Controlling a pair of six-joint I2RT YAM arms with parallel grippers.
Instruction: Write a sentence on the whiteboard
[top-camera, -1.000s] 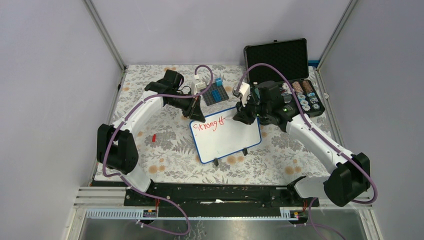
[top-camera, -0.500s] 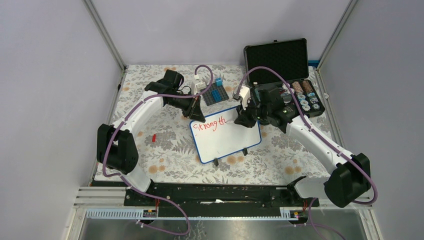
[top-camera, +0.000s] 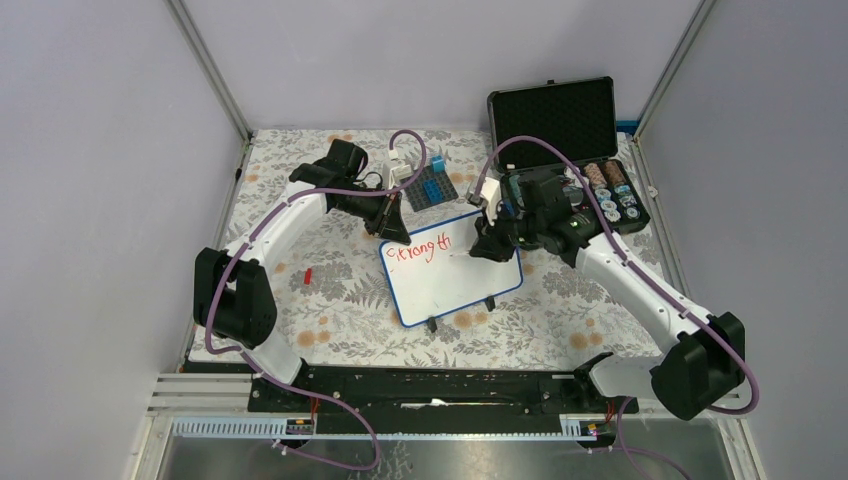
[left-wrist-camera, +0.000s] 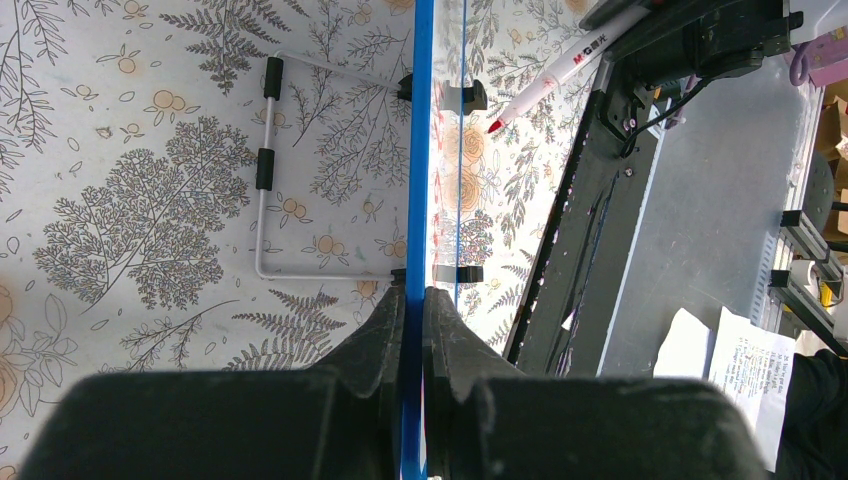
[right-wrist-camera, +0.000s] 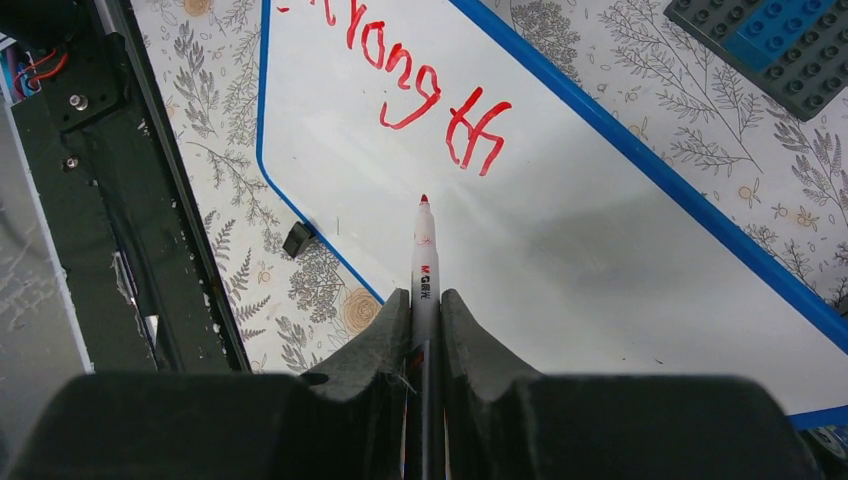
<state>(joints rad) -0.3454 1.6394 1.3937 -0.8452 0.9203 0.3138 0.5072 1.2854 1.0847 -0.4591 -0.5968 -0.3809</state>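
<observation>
The whiteboard (top-camera: 455, 282), white with a thin blue rim, stands tilted on small black feet in the middle of the table. "Strong th" (right-wrist-camera: 430, 95) is written on it in red. My left gripper (top-camera: 392, 233) is shut on the board's far left rim, and in the left wrist view its fingers (left-wrist-camera: 413, 295) clamp the blue edge (left-wrist-camera: 418, 150). My right gripper (right-wrist-camera: 425, 297) is shut on a red marker (right-wrist-camera: 424, 250). The marker's tip points at bare board just below the last letters. Whether it touches the board I cannot tell.
An open black foam-lined case (top-camera: 560, 115) stands at the back right, with a tray of small round items (top-camera: 608, 195) in its base. A grey brick plate with blue bricks (top-camera: 430, 188) lies just behind the board. A small red piece (top-camera: 308, 275) lies on the floral cloth at the left.
My right gripper has moved the marker a little toward the near side of the board, and the last red letter has gained a stroke. The left arm has not moved.
</observation>
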